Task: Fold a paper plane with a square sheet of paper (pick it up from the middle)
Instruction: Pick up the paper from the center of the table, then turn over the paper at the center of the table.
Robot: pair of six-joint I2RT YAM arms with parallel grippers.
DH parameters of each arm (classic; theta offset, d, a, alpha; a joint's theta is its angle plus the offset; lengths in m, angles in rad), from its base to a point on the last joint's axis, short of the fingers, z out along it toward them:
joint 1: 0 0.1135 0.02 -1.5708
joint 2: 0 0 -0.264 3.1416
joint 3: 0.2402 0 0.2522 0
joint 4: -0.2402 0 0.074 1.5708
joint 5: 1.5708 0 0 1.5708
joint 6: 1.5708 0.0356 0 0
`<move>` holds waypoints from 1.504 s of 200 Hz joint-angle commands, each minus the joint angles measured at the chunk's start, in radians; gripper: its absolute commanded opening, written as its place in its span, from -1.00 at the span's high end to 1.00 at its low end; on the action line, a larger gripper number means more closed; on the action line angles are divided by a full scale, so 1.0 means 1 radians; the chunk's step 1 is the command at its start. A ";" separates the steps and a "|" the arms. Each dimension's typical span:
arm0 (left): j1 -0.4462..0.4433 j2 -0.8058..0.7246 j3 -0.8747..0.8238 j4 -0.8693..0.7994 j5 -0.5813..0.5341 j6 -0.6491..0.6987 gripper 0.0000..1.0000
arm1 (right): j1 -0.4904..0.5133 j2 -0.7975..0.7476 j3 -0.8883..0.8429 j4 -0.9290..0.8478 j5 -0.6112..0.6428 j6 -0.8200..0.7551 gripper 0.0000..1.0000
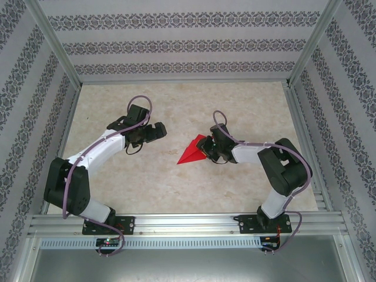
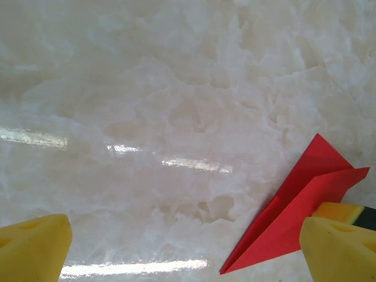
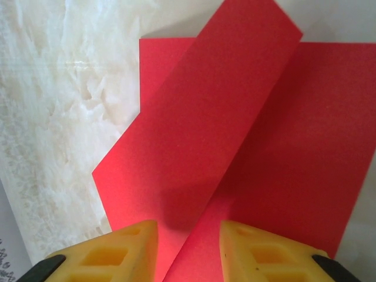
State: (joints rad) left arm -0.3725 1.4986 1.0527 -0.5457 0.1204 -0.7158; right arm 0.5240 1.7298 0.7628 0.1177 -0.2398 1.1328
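Note:
The paper plane [image 1: 191,153] is a red pointed dart lying on the marble table, its tip toward the near left. My right gripper [image 1: 207,150] is at its wide tail. In the right wrist view the yellow fingers [image 3: 111,255] stand narrowly apart on either side of the raised centre fold of the paper plane [image 3: 235,135], with a gap showing at each pad. My left gripper [image 1: 154,133] hovers to the left of the plane, open and holding nothing. In the left wrist view the paper plane [image 2: 299,205] lies by the right finger [image 2: 341,249], outside the left gripper [image 2: 194,247].
The marble tabletop [image 1: 176,106] is fenced by aluminium rails [image 1: 176,222] at the near edge and along both sides. Patterned walls [image 1: 176,41] close off the back and sides.

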 commanded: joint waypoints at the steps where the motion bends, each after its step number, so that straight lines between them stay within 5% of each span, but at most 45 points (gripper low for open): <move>1: 0.024 0.007 -0.020 0.047 0.056 -0.021 -1.00 | 0.011 0.027 0.036 0.079 -0.004 0.016 0.37; 108: 0.075 0.020 -0.034 0.065 0.135 -0.011 -1.00 | 0.021 0.109 0.054 0.204 -0.076 0.036 0.62; 146: 0.079 0.005 -0.051 0.125 0.284 -0.004 -1.00 | 0.006 0.038 0.017 0.307 -0.109 -0.003 0.84; 186: 0.082 -0.017 -0.079 0.300 0.590 -0.017 -1.00 | -0.057 -0.073 0.003 0.475 -0.323 -0.064 0.87; 231: 0.076 -0.037 -0.124 0.531 0.773 -0.134 -1.00 | -0.099 -0.103 0.036 0.618 -0.505 0.008 0.86; 301: 0.037 -0.002 -0.164 0.792 0.872 -0.283 -0.38 | -0.076 -0.055 0.082 0.735 -0.571 0.116 0.83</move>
State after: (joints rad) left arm -0.3153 1.4918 0.8936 0.0864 0.9237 -0.9340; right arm 0.4320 1.6527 0.8188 0.7761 -0.7639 1.2148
